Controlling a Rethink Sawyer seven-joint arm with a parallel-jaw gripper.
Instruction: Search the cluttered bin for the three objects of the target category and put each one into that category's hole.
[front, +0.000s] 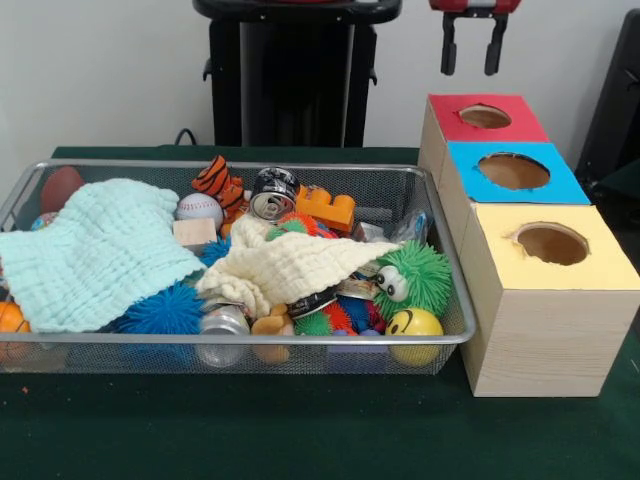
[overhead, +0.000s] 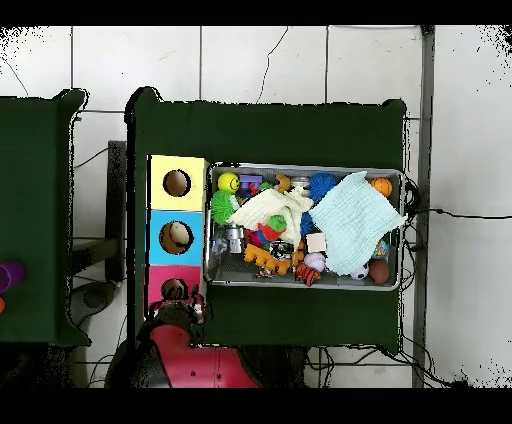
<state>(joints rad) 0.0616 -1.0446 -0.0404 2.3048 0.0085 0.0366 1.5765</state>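
My gripper (front: 470, 48) hangs open and empty above the red-topped box's hole (front: 485, 116); in the overhead view it sits by that same box (overhead: 176, 291). The wire bin (front: 240, 338) holds mixed clutter. A green fuzzy ball with eyes (front: 418, 278), a yellow smiley ball (front: 414, 323), a blue spiky ball (front: 165, 310) and a baseball (front: 199, 208) show. Two cans (front: 273, 193) (front: 224, 322), a tiger toy (front: 218, 180) and an orange block (front: 325, 207) also lie there. A mint cloth (front: 95, 250) and a cream cloth (front: 290, 265) hide whatever is under them.
Three wooden boxes stand in a row beside the bin, with a blue-topped hole (front: 513, 171) and a yellow-topped hole (front: 552, 243) nearer the camera. The green table cover (overhead: 300, 130) surrounds the bin (overhead: 305, 170). A black pedestal (front: 295, 70) rises behind.
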